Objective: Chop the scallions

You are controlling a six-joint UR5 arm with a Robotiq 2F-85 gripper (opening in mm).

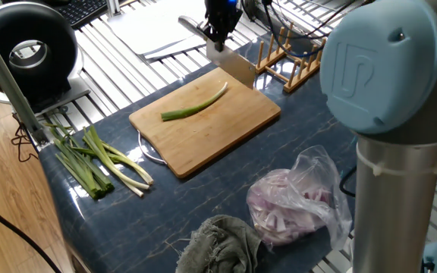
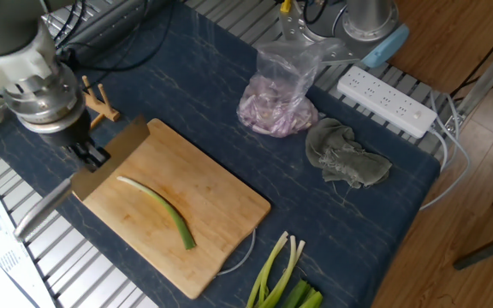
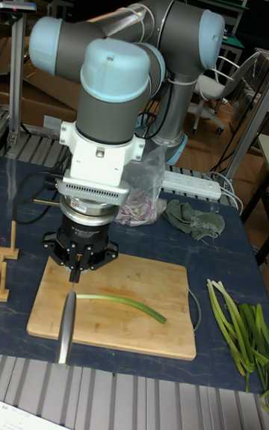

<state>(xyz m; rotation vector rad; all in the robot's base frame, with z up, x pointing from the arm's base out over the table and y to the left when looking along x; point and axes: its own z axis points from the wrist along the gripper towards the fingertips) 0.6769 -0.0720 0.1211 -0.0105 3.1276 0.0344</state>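
In the other fixed view, the gripper (image 2: 82,152) sits at the left of the frame, its fingers closed on the knife (image 2: 88,182), whose handle points toward the lower left while the broad blade hangs over the upper-left edge of the cutting board (image 2: 221,224). A wooden rack (image 2: 99,101) stands just behind the gripper. On the board, left of centre, lies one scallion stalk (image 2: 159,210), white end toward the knife, green end toward the bottom of the frame; the blade is near the white end but apart from it. A wire loop (image 2: 245,254) peeks out from under the board's lower right edge. Further right, at the bottom edge, the remaining scallions (image 2: 281,278) lie bundled on the dark counter (image 2: 341,231). Above them, in the upper middle, a clear bag of pink onion slices (image 2: 276,104) rests beside a crumpled grey cloth (image 2: 347,160). A white power strip (image 2: 386,101) lies at the upper right.
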